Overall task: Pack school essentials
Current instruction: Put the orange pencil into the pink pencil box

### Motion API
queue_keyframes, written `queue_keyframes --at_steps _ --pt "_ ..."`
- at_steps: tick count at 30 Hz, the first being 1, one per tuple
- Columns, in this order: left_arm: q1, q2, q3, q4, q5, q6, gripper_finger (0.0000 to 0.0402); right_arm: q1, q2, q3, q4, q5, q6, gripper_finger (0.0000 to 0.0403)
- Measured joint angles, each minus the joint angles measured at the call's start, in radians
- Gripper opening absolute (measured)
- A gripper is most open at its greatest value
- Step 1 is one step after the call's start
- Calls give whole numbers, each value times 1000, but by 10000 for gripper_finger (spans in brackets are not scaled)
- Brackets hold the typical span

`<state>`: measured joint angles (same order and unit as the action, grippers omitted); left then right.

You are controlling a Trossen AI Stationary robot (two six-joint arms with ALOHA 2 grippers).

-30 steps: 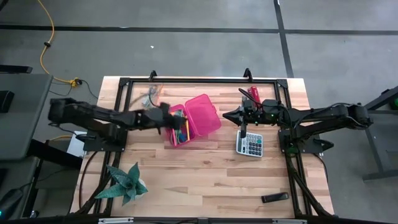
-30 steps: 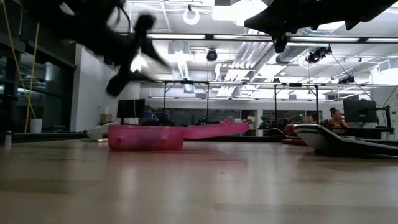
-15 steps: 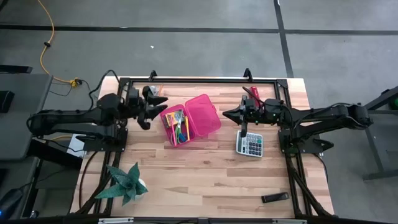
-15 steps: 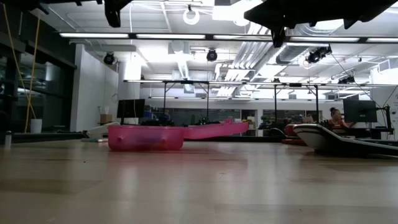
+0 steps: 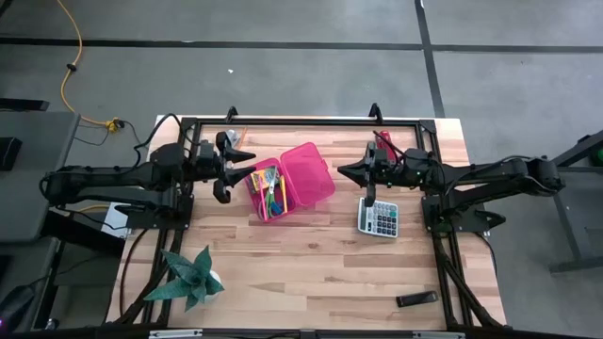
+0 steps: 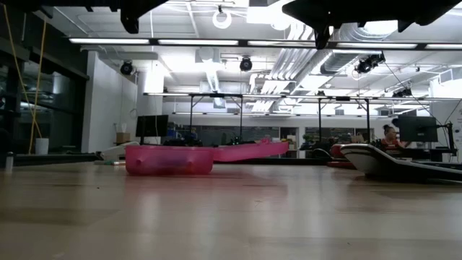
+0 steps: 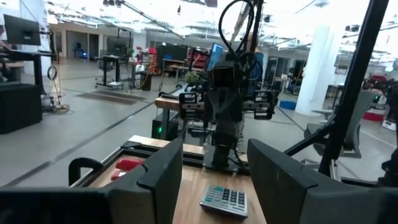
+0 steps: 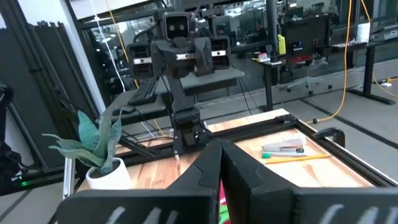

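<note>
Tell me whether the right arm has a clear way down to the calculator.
Probably yes. The right gripper hovers above the table just beside the calculator, fingers shut, and nothing lies on the calculator or between them. The fingers would have to open first.

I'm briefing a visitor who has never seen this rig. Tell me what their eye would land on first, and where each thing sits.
The bright pink case stands out first: it lies open near the middle of the wooden table, with colourful stationery in its left half. The left gripper, fingers open, hovers just left of the case, while the right gripper, fingers shut, hangs over the table right of it, above a grey calculator. A green potted plant marks the near left corner.
</note>
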<state>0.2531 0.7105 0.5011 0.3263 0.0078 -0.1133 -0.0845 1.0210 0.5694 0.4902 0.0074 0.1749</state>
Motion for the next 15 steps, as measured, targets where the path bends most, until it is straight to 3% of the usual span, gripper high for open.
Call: queue_keyframes --at_steps 15 --pt "0 0 0 -19 -23 -16 168 0 0 0 5 0 0 0"
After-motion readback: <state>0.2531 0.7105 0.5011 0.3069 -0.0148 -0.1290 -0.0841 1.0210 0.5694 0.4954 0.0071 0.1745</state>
